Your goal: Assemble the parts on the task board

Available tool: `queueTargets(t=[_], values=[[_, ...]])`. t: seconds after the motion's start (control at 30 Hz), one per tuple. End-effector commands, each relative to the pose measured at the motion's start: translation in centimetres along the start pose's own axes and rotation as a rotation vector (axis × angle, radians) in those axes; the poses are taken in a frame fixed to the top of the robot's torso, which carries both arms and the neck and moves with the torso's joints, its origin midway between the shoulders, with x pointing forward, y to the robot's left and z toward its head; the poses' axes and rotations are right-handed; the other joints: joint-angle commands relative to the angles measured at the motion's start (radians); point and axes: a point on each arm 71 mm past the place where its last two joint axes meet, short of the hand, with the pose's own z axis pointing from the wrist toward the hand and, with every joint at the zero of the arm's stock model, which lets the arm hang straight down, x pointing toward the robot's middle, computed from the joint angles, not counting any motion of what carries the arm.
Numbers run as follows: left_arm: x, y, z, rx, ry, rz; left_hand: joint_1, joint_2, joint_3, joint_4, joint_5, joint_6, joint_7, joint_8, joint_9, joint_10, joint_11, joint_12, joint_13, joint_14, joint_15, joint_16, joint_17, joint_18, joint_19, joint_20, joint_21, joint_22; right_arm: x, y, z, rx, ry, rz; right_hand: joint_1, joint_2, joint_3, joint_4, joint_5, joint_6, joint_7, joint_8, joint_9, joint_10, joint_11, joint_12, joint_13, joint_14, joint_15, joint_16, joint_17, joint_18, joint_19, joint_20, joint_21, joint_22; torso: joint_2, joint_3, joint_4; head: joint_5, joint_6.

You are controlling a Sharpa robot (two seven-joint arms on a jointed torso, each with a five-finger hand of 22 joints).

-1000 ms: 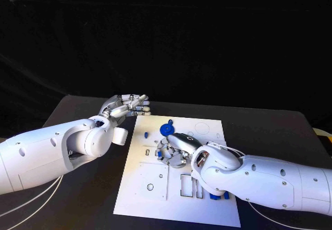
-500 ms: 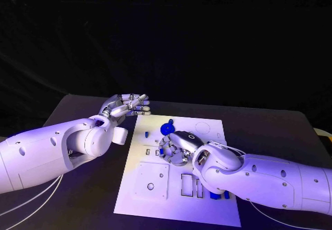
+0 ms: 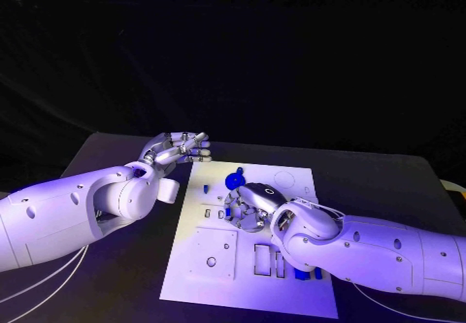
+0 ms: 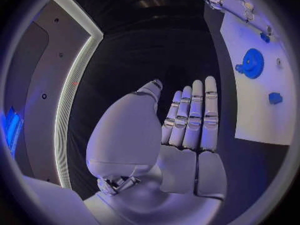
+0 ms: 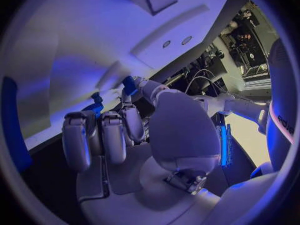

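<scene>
We see right hand (image 3: 248,207) fingers curled down on task board (image 3: 291,289) at frame centre, grasp unclear; blue gear (image 3: 234,182) just above. Left hand (image 3: 178,149) upper left, fingers apart, empty, prob. parked clear.

No legible text or labels anywhere

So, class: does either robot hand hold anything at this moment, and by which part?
The left hand holds nothing, its fingers straight. The right hand is curled down on the task board by small blue parts; whether it grips one cannot be told.
</scene>
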Motion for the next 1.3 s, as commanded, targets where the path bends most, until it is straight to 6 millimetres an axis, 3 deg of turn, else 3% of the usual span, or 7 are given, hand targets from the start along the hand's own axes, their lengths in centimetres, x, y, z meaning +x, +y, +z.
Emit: queueTargets(t=[0.03, 0.33, 0.67, 1.03, 1.3], values=[[0.21, -0.07, 0.00, 0.004, 0.021, -0.006, 0.006, 0.000, 0.005, 0.002, -0.002, 0.000, 0.004, -0.004, 0.001, -0.006, -0.001, -0.004, 0.000, -0.007, 0.000, -0.003, 0.001, 0.011, -0.002, 0.004, -0.001, -0.001, 0.55, -0.34, -0.11, 0.021, 0.039, -0.018, -0.002, -0.015, -0.007, 0.001, 0.008, 0.006, 0.002, 0.006, -0.002, 0.003, -0.003, -0.005, 0.015, 0.089, -0.005, -0.004, 0.185, -0.015, 0.070, -0.006, 0.006, 0.225, 0.000, -0.0004, -0.0003, 0.000, -0.001], [0.21, -0.07, -0.04, 0.002, 0.023, -0.006, 0.006, 0.000, 0.005, 0.002, -0.003, -0.001, 0.004, -0.004, 0.001, -0.006, 0.000, -0.004, 0.000, -0.007, 0.000, -0.004, 0.001, 0.011, -0.003, 0.004, -0.002, -0.001, 0.46, -0.29, -0.08, 0.028, 0.022, -0.019, -0.024, -0.038, -0.028, 0.009, -0.015, -0.003, 0.005, 0.005, -0.005, -0.003, 0.000, -0.012, 0.008, 0.089, -0.003, -0.004, 0.184, -0.015, 0.069, -0.005, 0.005, 0.225, 0.000, -0.0008, -0.0002, -0.004, 0.001], [0.14, -0.06, -0.05, 0.001, 0.021, -0.005, 0.006, 0.000, 0.005, 0.002, -0.003, -0.001, 0.004, -0.004, 0.001, -0.006, 0.000, -0.004, 0.000, -0.007, 0.000, -0.005, 0.002, 0.011, -0.003, 0.005, -0.002, -0.001, 0.40, -0.17, -0.03, 0.026, 0.011, -0.016, -0.031, -0.045, -0.040, 0.015, -0.037, -0.014, 0.009, 0.002, -0.008, -0.011, 0.002, -0.022, -0.002, 0.088, -0.001, -0.006, 0.181, -0.014, 0.066, -0.003, 0.000, 0.221, -0.001, -0.0008, 0.0007, -0.006, 0.001], [0.07, -0.05, -0.09, -0.003, 0.023, -0.005, 0.006, 0.000, 0.005, 0.002, -0.003, -0.001, 0.004, -0.004, 0.001, -0.006, 0.000, -0.004, 0.000, -0.007, 0.000, -0.005, 0.002, 0.011, -0.003, 0.005, -0.002, -0.001, 0.30, 0.04, -0.05, 0.004, -0.004, -0.011, -0.035, -0.072, -0.077, 0.026, -0.006, -0.090, 0.033, -0.042, -0.038, -0.046, 0.025, -0.051, -0.033, 0.084, 0.018, -0.011, 0.166, -0.008, 0.052, 0.013, -0.019, 0.207, 0.000, -0.0001, 0.0002, -0.004, 0.005], [0.03, -0.03, -0.11, -0.007, 0.025, -0.003, 0.006, -0.001, 0.005, 0.001, -0.003, -0.002, 0.004, -0.005, 0.000, -0.008, 0.000, -0.005, -0.001, -0.008, 0.000, -0.006, 0.003, 0.012, -0.003, 0.005, -0.002, -0.001, 0.13, 0.11, -0.12, -0.012, -0.023, -0.004, -0.038, -0.076, -0.118, 0.043, -0.031, -0.109, 0.039, -0.055, -0.050, -0.068, 0.031, -0.070, -0.054, 0.081, 0.023, -0.016, 0.154, -0.005, 0.043, 0.019, -0.031, 0.198, 0.000, -0.0001, -0.0007, -0.004, 0.006]])
